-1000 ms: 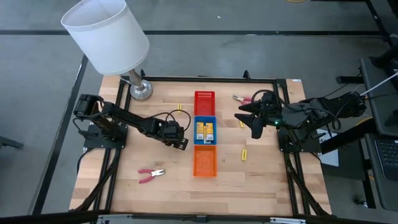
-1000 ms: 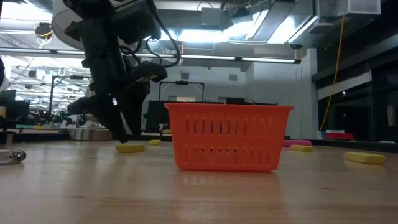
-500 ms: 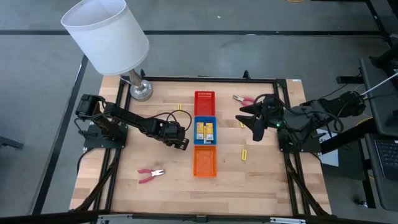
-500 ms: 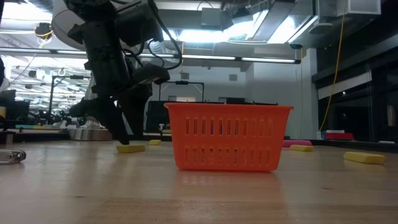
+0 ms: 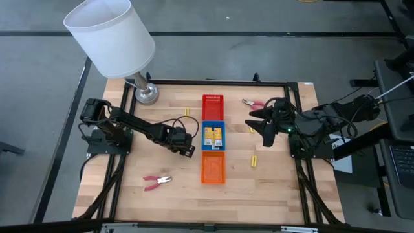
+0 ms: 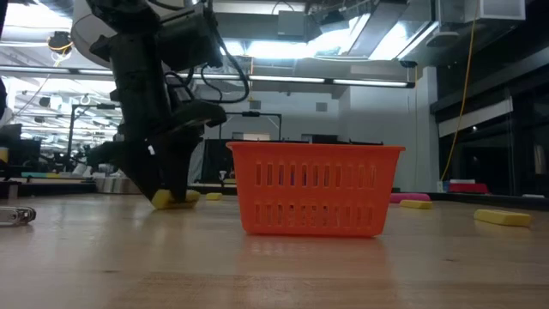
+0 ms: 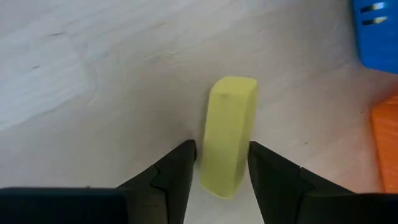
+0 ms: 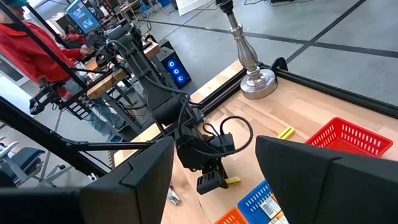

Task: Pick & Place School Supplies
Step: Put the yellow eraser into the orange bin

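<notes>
With my left gripper [image 7: 219, 167] lowered onto the table just left of the blue tray [image 5: 214, 136], I am at the grasping step: a yellow stick [image 7: 227, 135] lies flat on the wood between my two fingers [image 7: 175, 171], which stand a little apart on either side of it and, as far as I can judge, are not yet pressing it. In the high view this puts my left gripper [image 5: 187, 147] at about nine o'clock from the blue tray, close to its left wall, with the stick mostly hidden under it. The low view shows the same gripper [image 6: 167, 193] down at the tabletop with the stick's yellow end [image 6: 163, 199] peeping out at its tip.

My right gripper [image 5: 260, 123] waits at about three o'clock from the trays, hovering over the table with its fingers spread and nothing between them.

Next, I think, I must close evenly on the stick's long sides, then lift straight up before swinging toward a tray. Since the stick reaches beyond my fingertips, a squeeze too near its end could make it pivot.

Other supplies are unplaced: a stick [image 5: 254, 160] at four o'clock from the blue tray, another [image 5: 187, 112] at eleven, and pliers [image 5: 157, 182] at seven.
</notes>
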